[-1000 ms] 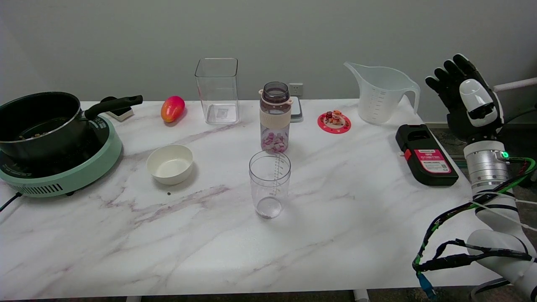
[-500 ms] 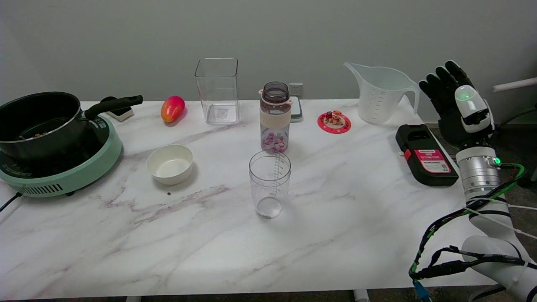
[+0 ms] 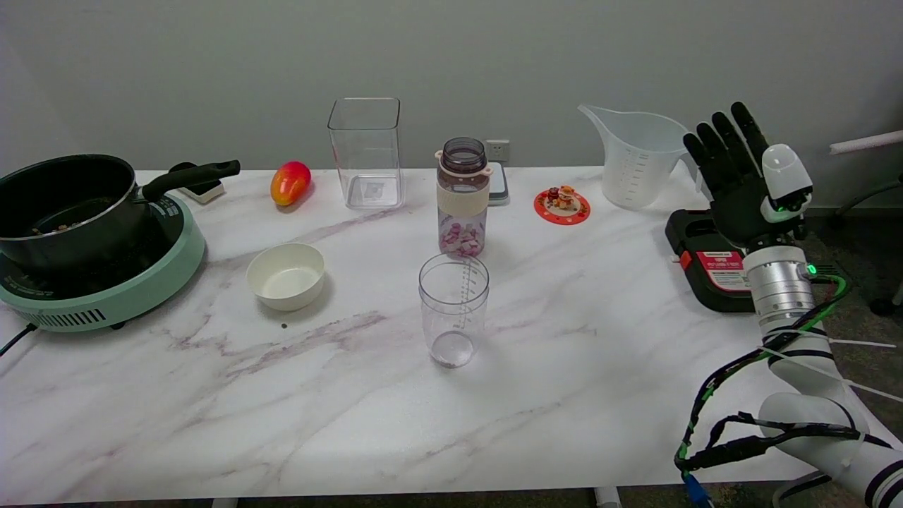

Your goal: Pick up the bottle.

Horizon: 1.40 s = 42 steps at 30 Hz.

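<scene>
Marble-patterned white worktop (image 3: 564,367), viewed from above its near side. Far left: a black pot (image 3: 67,201) on a mint-green cooker (image 3: 120,293). Next, toward the back edge, a red-and-yellow mango (image 3: 290,183) and a tall clear square container (image 3: 365,152); nearer the camera, a small white bowl (image 3: 286,276). Centre: the bottle (image 3: 463,197), upright and uncapped, with a cream band around its middle and pink-and-white pieces in its lower part. Just in front of it stands a clear measuring cup (image 3: 453,310), apart from the bottle. Right of centre: a red coaster bearing a small figurine (image 3: 562,203), then a translucent measuring jug (image 3: 638,155), then a black device with a red label (image 3: 709,264) near the worktop's right edge. Far right: the right hand (image 3: 744,183), raised in the air above that device, its fingers (image 3: 719,141) spread and extended upward, holding nothing.

Task status: nothing is yet accomplished. The bottle stands untouched, well apart from the hand. Remaining, by judgement: travel leftward across the worktop past the jug and coaster, closure around the bottle's banded middle, and the lift, taking care not to strike the measuring cup.
</scene>
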Tool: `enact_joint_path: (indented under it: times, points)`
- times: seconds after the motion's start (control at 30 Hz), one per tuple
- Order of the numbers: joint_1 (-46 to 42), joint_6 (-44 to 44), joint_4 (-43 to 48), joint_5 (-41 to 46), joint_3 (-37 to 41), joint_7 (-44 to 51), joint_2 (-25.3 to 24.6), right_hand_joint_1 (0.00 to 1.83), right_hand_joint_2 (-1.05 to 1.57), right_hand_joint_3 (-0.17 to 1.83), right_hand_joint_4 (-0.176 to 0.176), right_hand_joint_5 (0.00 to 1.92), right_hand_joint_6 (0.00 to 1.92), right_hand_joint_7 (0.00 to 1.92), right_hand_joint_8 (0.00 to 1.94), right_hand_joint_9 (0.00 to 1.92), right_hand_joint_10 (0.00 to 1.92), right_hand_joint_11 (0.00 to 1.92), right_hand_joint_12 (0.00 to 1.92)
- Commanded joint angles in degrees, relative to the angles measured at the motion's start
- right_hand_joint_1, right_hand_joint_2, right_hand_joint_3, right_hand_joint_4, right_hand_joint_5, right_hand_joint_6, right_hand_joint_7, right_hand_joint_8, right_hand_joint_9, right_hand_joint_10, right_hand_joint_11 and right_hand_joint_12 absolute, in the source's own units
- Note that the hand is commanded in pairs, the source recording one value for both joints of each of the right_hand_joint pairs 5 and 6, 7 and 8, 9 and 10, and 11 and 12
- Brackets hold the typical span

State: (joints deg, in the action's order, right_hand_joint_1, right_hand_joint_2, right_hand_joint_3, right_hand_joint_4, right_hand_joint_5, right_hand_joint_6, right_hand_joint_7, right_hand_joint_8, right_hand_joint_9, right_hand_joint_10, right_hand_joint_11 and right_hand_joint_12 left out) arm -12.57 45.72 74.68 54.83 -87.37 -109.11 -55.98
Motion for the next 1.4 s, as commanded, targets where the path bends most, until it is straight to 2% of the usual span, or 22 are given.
enact_joint_path:
  times: [0.03, 0.07, 0.13, 0.27, 0.43, 0.6, 0.83, 0.93, 1.07, 1.4]
  points:
    - [6.52, -10.81, -1.56, -17.93, -1.07, -11.0, 1.09, 1.06, -0.05, 0.99, 0.0, 0.47, 0.47, 0.47, 0.47, 0.55, 0.55, 0.61, 0.61]
    - [7.33, -11.43, -2.72, -21.67, -0.84, -10.72, 1.29, 1.1, -0.05, 0.94, 0.0, 0.47, 0.47, 0.48, 0.48, 0.56, 0.56, 0.65, 0.65]
    - [9.02, -11.19, -5.24, -26.21, -0.83, -8.91, 1.75, 1.15, -0.14, 1.06, 0.0, 0.43, 0.43, 0.47, 0.47, 0.56, 0.56, 0.67, 0.67]
    - [12.39, -9.52, -8.95, -31.65, -1.07, -6.68, 1.88, 1.18, -0.35, 1.14, 0.0, 0.29, 0.29, 0.3, 0.3, 0.37, 0.37, 0.54, 0.54]
    - [15.15, -9.87, -9.4, -32.98, -1.03, 3.64, 1.49, 1.19, -0.4, 1.07, 0.0, 0.24, 0.24, 0.25, 0.25, 0.32, 0.32, 0.46, 0.46]
    - [17.57, -10.87, -10.93, -33.4, -1.83, 12.58, 1.38, 1.21, -0.53, 1.13, 0.0, 0.17, 0.17, 0.25, 0.25, 0.32, 0.32, 0.45, 0.45]
    - [19.14, -10.71, -8.57, -33.48, -1.95, 30.38, 0.73, 1.21, -0.55, 1.07, 0.0, 0.16, 0.16, 0.33, 0.33, 0.35, 0.35, 0.46, 0.46]
    - [19.64, -10.99, -8.19, -33.46, -2.05, 32.23, -0.65, 1.21, -0.53, 1.08, 0.0, 0.22, 0.22, 0.41, 0.41, 0.39, 0.39, 0.48, 0.48]
    - [20.55, -10.63, -9.44, -33.98, -1.99, 32.43, -3.14, 1.21, -0.47, 1.1, 0.0, 0.45, 0.45, 0.53, 0.53, 0.47, 0.47, 0.54, 0.54]
    - [24.38, -11.07, -12.86, -38.39, -4.85, 33.85, -3.6, 1.23, -0.66, 1.16, 0.0, 0.41, 0.41, 0.53, 0.53, 0.49, 0.49, 0.56, 0.56]
